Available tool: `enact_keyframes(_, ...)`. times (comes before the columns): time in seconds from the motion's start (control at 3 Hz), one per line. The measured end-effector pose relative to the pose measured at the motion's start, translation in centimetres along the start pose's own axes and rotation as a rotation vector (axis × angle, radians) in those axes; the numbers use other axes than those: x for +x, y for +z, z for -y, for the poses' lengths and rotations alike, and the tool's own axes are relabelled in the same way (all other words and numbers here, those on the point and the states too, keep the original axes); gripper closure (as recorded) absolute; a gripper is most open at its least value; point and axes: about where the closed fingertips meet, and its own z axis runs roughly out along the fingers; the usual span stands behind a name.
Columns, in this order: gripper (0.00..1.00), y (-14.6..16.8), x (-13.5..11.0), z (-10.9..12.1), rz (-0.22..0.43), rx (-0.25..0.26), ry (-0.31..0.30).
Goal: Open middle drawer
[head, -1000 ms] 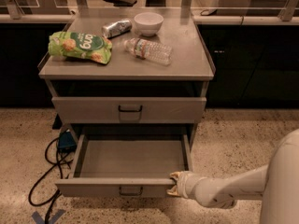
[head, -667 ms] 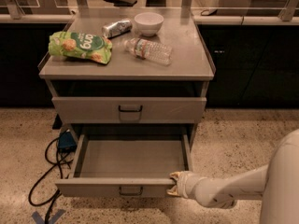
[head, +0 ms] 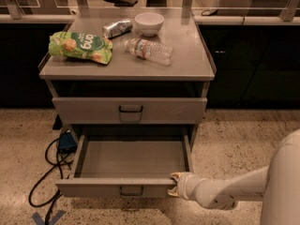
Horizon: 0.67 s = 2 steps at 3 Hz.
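Nothing is visibly shifting since the earlier frame: the middle drawer is sitting just as far out of the cabinet, and the gripper is staying at the right end of that drawer's front panel. In the camera view, the drawer is hanging open below the cabinet's upper drawer, which is sitting closed, and its bare grey floor is showing almost to the back. The white arm is reaching in from the right of the cabinet, and the gripper is pressing against the panel's corner, well to the right of the black handle; whether it is clamping the panel or not cannot be told. With the pull stalling at this extension, the opening is looking essentially done, and backing away is probably what is remaining.
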Motion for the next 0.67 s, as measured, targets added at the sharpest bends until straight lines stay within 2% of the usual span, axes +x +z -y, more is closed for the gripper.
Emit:
enact_keyframes(0.33, 0.14, 0.00, 0.00, 0.00, 0.000, 0.000, 0.000)
enact_keyframes(0.67, 0.00, 0.00, 0.00, 0.00, 0.000, 0.000, 0.000)
